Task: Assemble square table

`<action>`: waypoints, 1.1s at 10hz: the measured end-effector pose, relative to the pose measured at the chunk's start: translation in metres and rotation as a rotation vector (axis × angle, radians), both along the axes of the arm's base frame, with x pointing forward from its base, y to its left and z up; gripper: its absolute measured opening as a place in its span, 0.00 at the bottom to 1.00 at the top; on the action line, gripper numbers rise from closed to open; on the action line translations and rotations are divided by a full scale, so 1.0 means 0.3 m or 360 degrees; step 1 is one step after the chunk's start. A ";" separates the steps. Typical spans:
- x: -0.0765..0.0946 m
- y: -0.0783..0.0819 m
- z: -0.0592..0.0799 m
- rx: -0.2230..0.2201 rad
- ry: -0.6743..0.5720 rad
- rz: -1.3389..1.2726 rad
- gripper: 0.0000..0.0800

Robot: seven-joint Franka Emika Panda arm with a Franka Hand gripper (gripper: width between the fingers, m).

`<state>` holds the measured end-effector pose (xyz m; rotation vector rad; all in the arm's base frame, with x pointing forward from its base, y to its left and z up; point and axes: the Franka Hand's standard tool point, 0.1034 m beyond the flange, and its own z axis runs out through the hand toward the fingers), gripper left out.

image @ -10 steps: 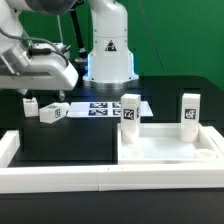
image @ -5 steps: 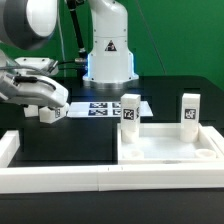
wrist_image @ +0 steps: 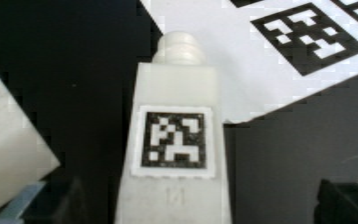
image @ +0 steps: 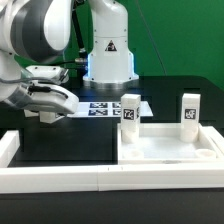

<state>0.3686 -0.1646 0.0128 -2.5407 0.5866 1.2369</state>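
Gripper (image: 47,108) low over the table at the exterior view's left, jaws wide open either side of a leg (wrist_image: 172,120) lying flat, tag up, near the marker board (wrist_image: 247,50). Nothing gripped. Slab (image: 165,150) sits at the exterior view's right, two upright legs (image: 130,110) (image: 189,108) on it.

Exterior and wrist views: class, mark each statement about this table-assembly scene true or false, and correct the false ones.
1. Two legs stand upright on the square tabletop. True.
2. The gripper is shut on a leg. False: its jaws stand open on either side of the lying leg.
3. The lying leg carries a black-white tag. True.
4. The marker board lies on the square tabletop. False: it lies on the black table, beside the tabletop.
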 end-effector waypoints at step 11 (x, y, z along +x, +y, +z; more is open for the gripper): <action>-0.021 0.004 -0.015 0.0006 0.0023 0.0000 0.36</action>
